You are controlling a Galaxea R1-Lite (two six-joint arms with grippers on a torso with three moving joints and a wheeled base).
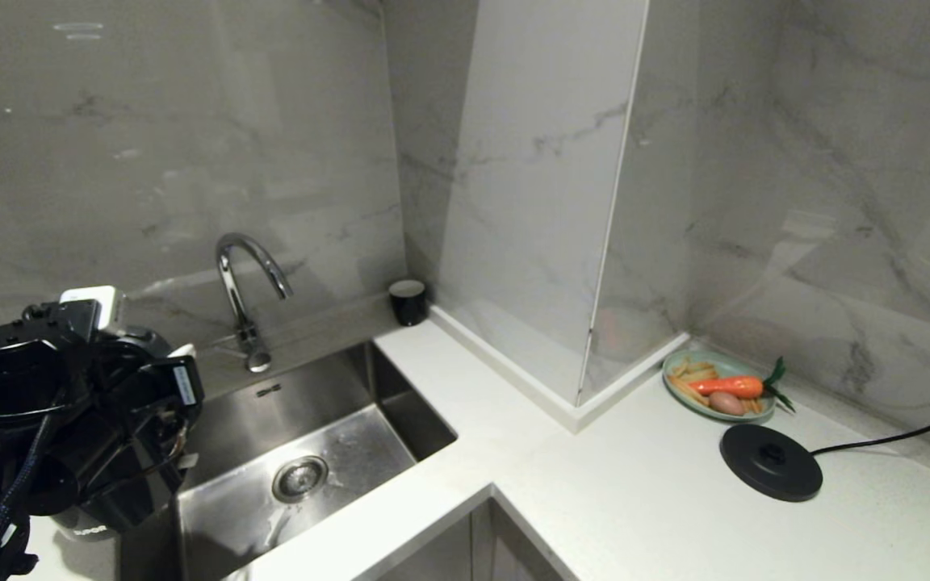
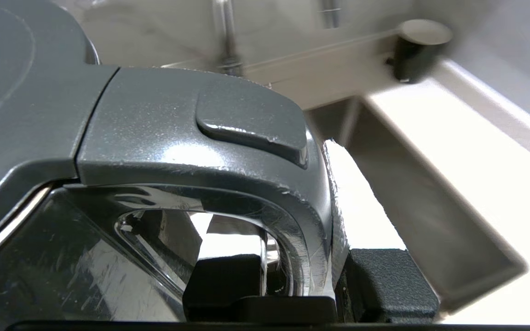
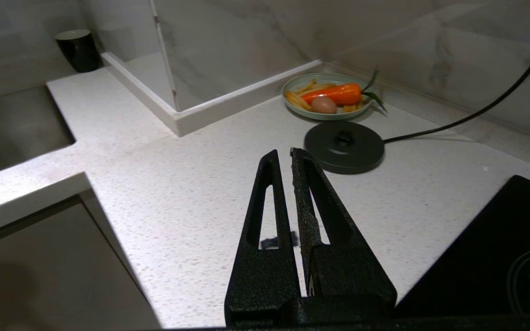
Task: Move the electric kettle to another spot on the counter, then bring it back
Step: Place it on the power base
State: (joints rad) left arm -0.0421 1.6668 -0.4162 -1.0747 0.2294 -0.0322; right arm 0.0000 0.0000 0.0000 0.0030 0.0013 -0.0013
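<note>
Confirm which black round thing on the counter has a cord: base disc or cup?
The flat base disc, beside the food plate; its cable runs off toward the wall. The small black cup, in the corner behind the sink, has none.

A steel sink [image 1: 303, 452] with a curved tap [image 1: 243, 282] lay at left. A black cup [image 1: 408, 301] stood in the far corner. At right, a plate [image 1: 679, 395] of carrot [image 1: 727, 386] and fries sat just beyond a round black corded base [image 1: 770, 461].

Kitchen, steel sink [image 1: 400, 420], faucet [image 1: 243, 282], counter [image 1: 634, 500]
</note>
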